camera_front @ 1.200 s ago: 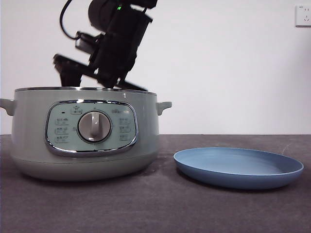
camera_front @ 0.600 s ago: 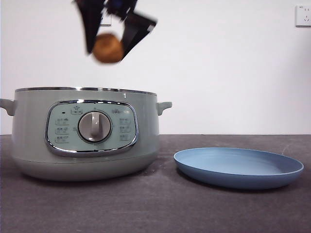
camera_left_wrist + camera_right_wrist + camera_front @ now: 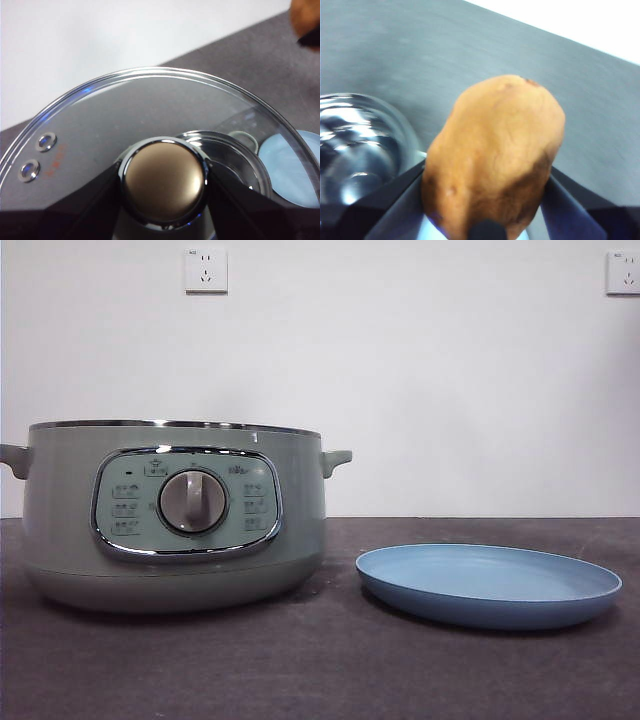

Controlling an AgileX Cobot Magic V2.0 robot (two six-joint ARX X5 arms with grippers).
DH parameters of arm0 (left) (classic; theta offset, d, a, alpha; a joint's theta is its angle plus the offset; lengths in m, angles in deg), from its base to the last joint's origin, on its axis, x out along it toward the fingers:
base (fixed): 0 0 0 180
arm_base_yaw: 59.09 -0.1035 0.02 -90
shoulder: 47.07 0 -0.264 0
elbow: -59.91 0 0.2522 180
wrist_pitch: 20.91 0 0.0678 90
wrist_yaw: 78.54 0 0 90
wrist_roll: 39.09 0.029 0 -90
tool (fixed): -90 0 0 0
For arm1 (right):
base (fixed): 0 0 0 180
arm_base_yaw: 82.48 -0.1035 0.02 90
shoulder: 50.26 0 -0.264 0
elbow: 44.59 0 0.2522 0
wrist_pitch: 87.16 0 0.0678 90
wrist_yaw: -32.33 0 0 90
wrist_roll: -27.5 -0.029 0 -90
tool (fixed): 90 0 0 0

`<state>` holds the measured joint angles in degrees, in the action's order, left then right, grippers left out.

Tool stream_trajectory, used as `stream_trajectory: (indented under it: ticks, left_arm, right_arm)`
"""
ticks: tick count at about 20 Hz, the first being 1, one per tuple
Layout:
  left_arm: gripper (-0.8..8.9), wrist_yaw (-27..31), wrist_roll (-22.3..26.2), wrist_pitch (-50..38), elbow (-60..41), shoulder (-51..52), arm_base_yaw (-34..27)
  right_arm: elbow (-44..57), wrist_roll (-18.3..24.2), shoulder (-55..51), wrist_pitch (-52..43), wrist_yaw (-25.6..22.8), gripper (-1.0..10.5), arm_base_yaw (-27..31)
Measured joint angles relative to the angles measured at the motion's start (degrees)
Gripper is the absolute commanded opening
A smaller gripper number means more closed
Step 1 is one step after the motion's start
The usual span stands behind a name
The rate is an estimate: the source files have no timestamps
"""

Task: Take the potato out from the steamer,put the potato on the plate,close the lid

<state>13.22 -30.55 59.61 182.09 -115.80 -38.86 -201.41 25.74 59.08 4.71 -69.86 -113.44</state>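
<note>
The right hand point(image 3: 487, 200), gripping the potato point(image 3: 492, 160), has risen clear of the steamer point(image 3: 175, 515). The left hand point(image 3: 162, 182) holds the lid point(image 3: 145, 125) aloft. Next, I judge, comes the plate point(image 3: 490, 585).

We see little of the robot's body, and only in the wrist views. The left end effector point(image 3: 162, 200) shows two matte black jaws, flat-faced and wedge-shaped, wide low down and narrowing toward the chrome-ringed knob point(image 3: 163, 184). The right end effector point(image 3: 487, 220) shows the same black jaws with a faint bluish sheen, angular and sloping in toward the potato point(image 3: 492, 157), plus a small rounded black part between them. We can't make out cables, screws or markings. The front view shows no arm.
</note>
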Motion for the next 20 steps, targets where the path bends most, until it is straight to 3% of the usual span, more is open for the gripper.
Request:
stream_trajectory:
  ticks: [4, 9, 12, 20]
  left_arm:
    - [-0.08, -4.11, 0.02, -2.40, 0.00, -2.99, -0.02]
    - [-0.08, -10.14, 0.02, -5.84, 0.00, -4.79, 0.09]
    - [-0.08, -10.32, 0.04, -6.05, 0.00, -4.98, 0.07]
    - [-0.08, -10.49, 0.04, -6.01, 0.00, -5.03, 0.07]
  right_arm:
    - [16.33, -0.81, -7.69, 0.02, 1.01, -0.1, 6.45]
    - [38.58, -1.01, -10.08, -1.27, 7.85, -0.1, 8.61]
    - [49.44, -1.01, -10.05, -11.50, 12.04, -0.1, 7.91]
    - [71.82, -2.14, -10.05, -32.28, 12.52, -0.1, 6.34]
